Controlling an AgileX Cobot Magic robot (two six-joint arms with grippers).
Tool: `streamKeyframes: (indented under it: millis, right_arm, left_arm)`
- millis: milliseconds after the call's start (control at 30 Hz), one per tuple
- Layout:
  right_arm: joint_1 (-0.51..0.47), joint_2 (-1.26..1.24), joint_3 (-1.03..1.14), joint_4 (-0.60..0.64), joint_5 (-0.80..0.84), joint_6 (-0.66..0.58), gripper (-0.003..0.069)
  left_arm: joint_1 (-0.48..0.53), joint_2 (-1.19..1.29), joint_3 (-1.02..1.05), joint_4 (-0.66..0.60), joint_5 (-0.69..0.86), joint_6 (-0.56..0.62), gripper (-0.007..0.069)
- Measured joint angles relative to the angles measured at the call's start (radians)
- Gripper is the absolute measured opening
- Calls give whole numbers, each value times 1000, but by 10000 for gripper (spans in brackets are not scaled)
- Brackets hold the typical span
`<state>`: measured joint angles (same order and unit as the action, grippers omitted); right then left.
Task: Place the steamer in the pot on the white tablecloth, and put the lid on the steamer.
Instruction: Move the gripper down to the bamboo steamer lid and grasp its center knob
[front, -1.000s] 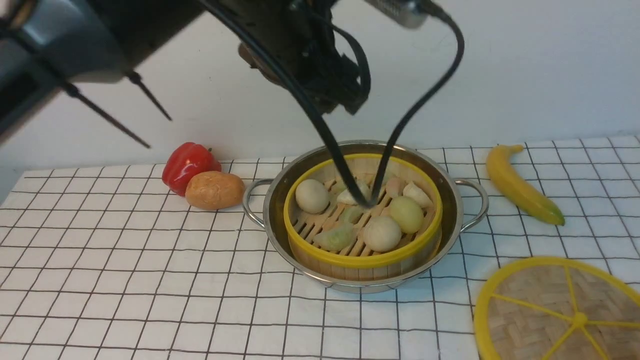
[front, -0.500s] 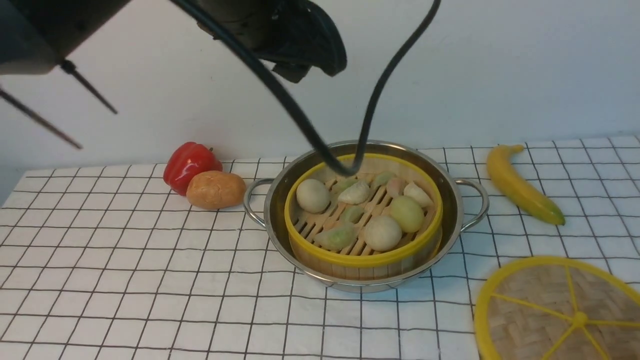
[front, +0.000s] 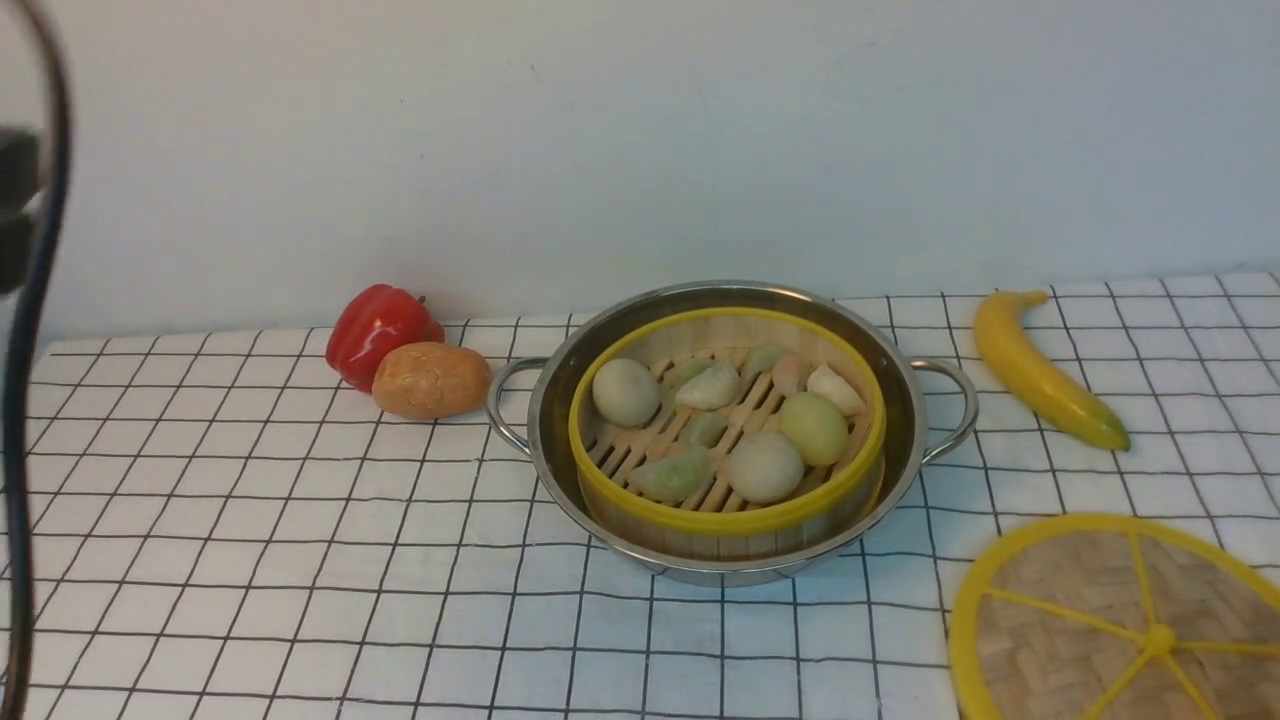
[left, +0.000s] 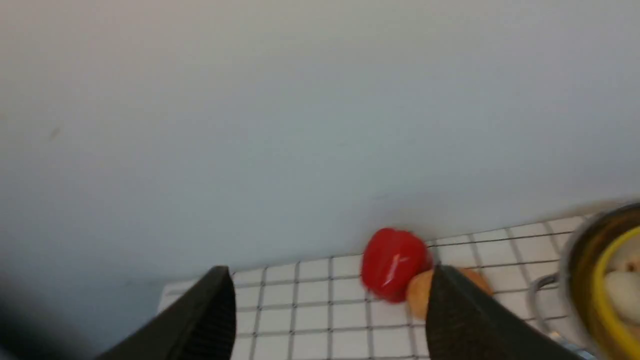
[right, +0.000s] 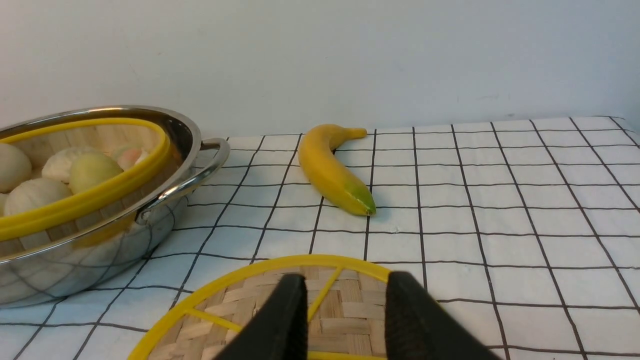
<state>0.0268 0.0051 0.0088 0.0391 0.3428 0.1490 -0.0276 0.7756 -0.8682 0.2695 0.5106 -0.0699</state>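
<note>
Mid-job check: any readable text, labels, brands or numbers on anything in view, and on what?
None readable. The pot, steamer, lid, banana, red pepper and potato show no words, numbers or marks in any view; the tablecloth carries only a plain black grid.

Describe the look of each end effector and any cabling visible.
Left end effector: two matte black wedge-shaped fingers with ribbed inner faces. Right end effector: two black tapered fingers. A thick black cable shows at the front view's left edge.
</note>
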Motion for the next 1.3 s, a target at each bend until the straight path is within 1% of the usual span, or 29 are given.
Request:
streamKeyframes:
  millis: [33,67,100,133,167,233,300,333,367,400,467,600,767,1033,1167,1233,1267,1300]
  right_arm:
    - [0,0,0,0,0,0,242]
    - [0,0,0,0,0,0,242]
    - [0,0,0,0,0,0,242]
    - [0,0,0,0,0,0,242]
    - [0,0,0,0,0,0,242]
    - [0,0,0,0,0,0,242]
    - [0,0,0,0,0,2,242]
    - [0,0,0,0,0,2,242]
    - [0,0,0,0,0,3,242]
    - [0,0,0,0,0,3,242]
    - [0,0,0,0,0,3,242]
    - [0,0,0,0,0,3,242]
    - [0,0,0,0,0,3,242]
    - [0,0,0,0,0,3,242]
    - [0,0,0,0,0,3,242]
    - [0,0,0,0,0,3,242]
    - [0,0,0,0,0,3,242]
    - [0,0,0,0,0,3,242]
  left_arm:
    - [19,-22,30,-3,-19,0,474]
    - [98,-119,148,-20,-71,0,474]
    - [105,-130,163,-22,-77,0,474]
    - [168,-241,310,-44,-143,-3,474]
    - [186,-286,367,-51,-167,-8,474]
    - [202,-355,451,-60,-201,-10,474]
    - [210,-482,600,-72,-252,-19,474]
    - [210,-519,643,-72,-265,-23,474]
    - [210,-529,653,-72,-268,-23,474]
    - [210,-605,735,-73,-277,-25,474]
    - [210,-676,803,-73,-277,-27,474]
    - [210,-763,868,-76,-256,-51,474]
    - [210,-774,875,-76,-167,-82,474]
    - [210,-774,875,-81,-160,-88,474]
    - [210,-774,875,-106,-160,-67,474]
    - [210,-774,875,-158,-160,-15,474]
    - [210,-774,875,-158,-160,-9,474]
    - [210,-774,875,-206,-160,42,474]
